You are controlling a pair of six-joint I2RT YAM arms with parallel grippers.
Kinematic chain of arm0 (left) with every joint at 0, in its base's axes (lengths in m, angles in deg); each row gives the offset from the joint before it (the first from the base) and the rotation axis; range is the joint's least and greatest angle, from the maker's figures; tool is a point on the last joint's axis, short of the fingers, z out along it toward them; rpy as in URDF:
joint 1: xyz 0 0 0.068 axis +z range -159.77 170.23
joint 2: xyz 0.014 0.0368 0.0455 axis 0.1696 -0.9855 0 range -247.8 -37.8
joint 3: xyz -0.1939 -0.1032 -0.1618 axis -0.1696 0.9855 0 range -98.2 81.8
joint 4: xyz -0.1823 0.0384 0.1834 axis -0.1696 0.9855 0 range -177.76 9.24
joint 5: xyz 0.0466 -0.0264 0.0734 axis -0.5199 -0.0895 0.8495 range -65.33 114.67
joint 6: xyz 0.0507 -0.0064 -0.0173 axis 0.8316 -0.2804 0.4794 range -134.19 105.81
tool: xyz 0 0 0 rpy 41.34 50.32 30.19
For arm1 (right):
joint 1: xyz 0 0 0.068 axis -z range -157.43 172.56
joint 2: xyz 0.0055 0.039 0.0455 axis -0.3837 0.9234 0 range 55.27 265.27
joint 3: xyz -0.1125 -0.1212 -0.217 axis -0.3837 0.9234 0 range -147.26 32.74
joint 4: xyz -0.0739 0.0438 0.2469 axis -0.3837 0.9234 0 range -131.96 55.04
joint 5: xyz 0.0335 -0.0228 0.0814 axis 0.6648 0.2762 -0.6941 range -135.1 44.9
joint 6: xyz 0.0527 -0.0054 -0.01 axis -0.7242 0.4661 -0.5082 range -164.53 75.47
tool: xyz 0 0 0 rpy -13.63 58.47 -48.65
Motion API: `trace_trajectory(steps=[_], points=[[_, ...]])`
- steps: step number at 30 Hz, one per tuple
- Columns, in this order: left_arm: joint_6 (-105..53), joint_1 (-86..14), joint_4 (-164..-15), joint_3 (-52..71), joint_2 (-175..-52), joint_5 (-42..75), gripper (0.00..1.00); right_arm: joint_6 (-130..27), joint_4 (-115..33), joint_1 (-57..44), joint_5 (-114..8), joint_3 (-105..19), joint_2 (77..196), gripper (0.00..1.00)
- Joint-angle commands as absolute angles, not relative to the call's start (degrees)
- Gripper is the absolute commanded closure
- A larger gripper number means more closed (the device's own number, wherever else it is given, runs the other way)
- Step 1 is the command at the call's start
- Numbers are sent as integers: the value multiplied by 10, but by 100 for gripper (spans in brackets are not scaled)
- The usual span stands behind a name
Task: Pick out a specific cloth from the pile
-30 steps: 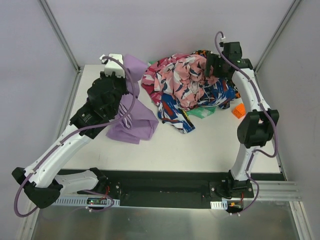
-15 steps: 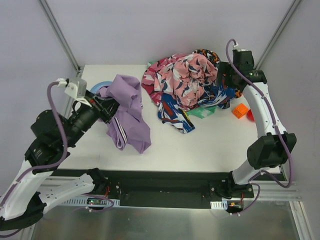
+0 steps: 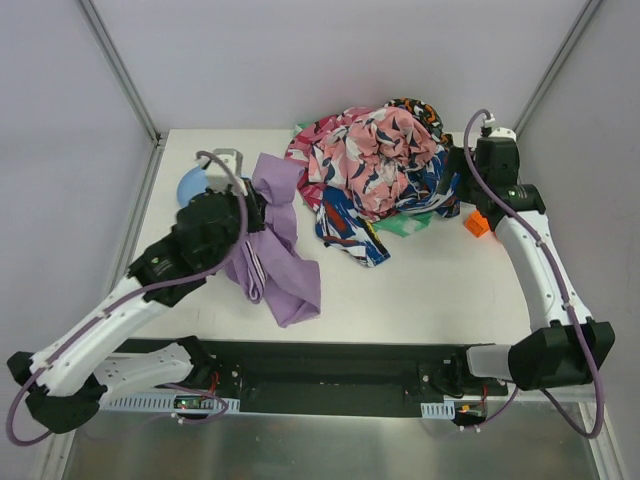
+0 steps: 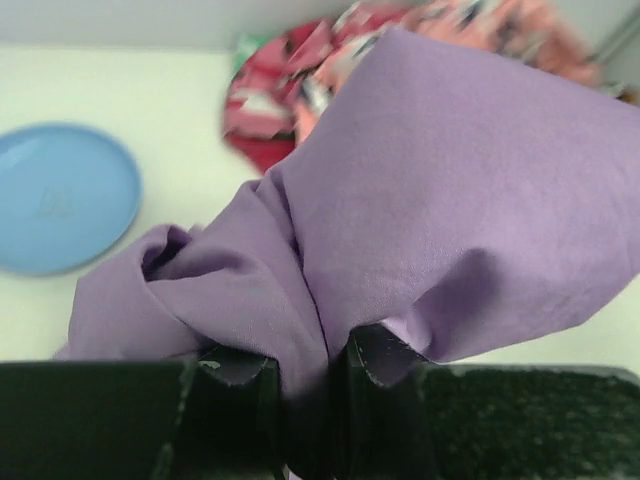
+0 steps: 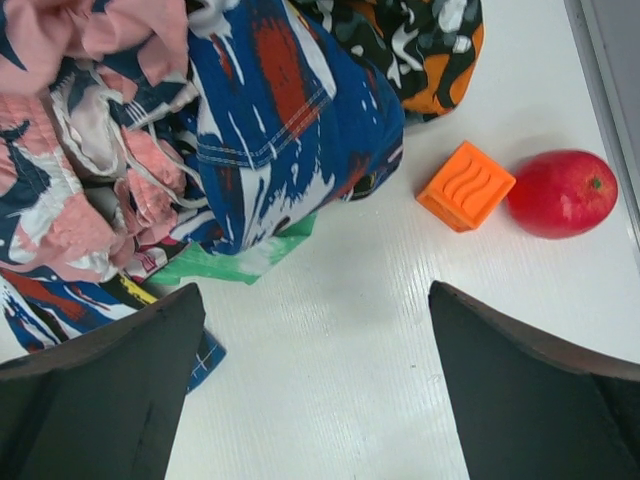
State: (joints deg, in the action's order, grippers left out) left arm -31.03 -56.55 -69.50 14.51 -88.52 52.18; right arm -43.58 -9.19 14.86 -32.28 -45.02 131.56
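The lilac-purple cloth (image 3: pixel 278 245) with thin white stripes hangs down onto the table left of the pile (image 3: pixel 375 170), apart from it. My left gripper (image 3: pixel 258 205) is shut on the cloth's upper part; in the left wrist view the fabric (image 4: pixel 430 220) bunches out from between the fingers (image 4: pixel 240 365) of the left gripper (image 4: pixel 305 375). The pile of pink camouflage, blue-red-white, black-orange and green fabrics (image 5: pixel 200 130) sits at the back middle. My right gripper (image 5: pixel 315 340) stands open above bare table just right of the pile; in the top view the right gripper (image 3: pixel 462 190) is by the pile's right edge.
A blue plate (image 3: pixel 190 184) lies at the back left, also seen as the plate (image 4: pixel 55 195) in the left wrist view. An orange cube (image 5: pixel 465 185) and a red apple (image 5: pixel 560 193) lie right of the pile near the table's right edge. Frame posts rise at both back corners.
The left arm swung the cloth left and then back toward the centre, still gripping it. The right arm drew back from the pile to its right side, jaws staying open.
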Motion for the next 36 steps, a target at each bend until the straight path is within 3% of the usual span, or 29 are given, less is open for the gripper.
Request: trace_trajectory(steps=[1, 9, 13, 15, 16, 17, 27, 36], points=[[-378, -533, -717, 208, -932, 624, 100, -475, -141, 144, -316, -384, 1265, 4], [-546, -498, -708, 387, -1063, 474, 100, -499, -158, 141, -298, -216, 1182, 4], [-543, -498, -711, 415, -1113, 401, 97, -519, -177, 142, -283, -148, 1141, 4], [-523, -498, -709, 415, -1107, 377, 67, -522, -184, 141, -285, -134, 1128, 4], [-513, -498, -705, 412, -1092, 369, 39, -520, -183, 142, -285, -133, 1123, 4], [-501, -498, -701, 407, -1069, 360, 1, -520, -181, 141, -281, -134, 1117, 4], [-402, -498, -631, 321, -790, 376, 1, -486, -200, 142, -281, -105, 1021, 4], [-435, -498, -604, 335, -685, 491, 1, -469, -238, 142, -282, -53, 938, 4]])
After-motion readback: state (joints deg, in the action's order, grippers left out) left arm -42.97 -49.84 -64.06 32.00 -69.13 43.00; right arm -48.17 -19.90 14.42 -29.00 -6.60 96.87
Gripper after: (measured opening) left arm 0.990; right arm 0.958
